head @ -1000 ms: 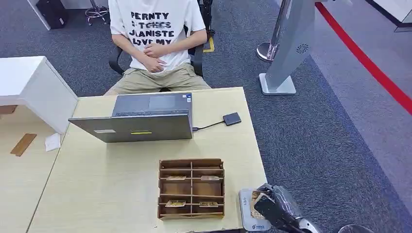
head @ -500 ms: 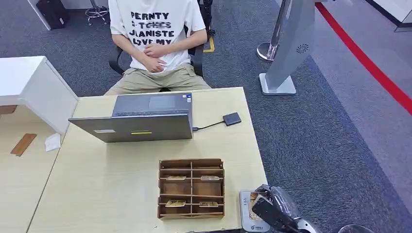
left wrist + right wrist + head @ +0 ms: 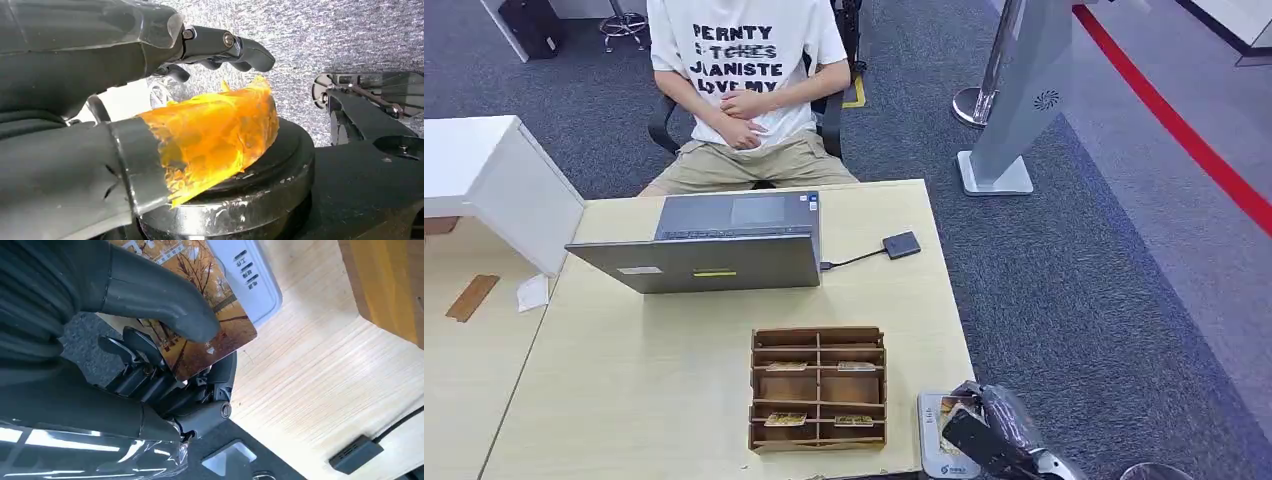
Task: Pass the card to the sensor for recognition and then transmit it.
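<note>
Right hand [image 3: 165, 340] pinches card [image 3: 200, 325] between thumb and fingers, holds it over white sensor [image 3: 936, 440] at near right table [image 3: 624, 400] corner, beside wooden card box [image 3: 818, 388]
Step in hand, I think: card being read
Left hand [image 3: 150, 100] holds nothing, fingers apart, hangs near floor
Next: keep tight hold, lift card, reach it across to person [image 3: 744, 90] behind laptop [image 3: 714, 245]

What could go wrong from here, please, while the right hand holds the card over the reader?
The right hand pinches the card near one end, so it might tilt or slip during the scan. The card reader lies at the table's near right corner, so a nudge could push it off. The wooden organiser stands close beside it, and the hand might clip it when moving on.
</note>
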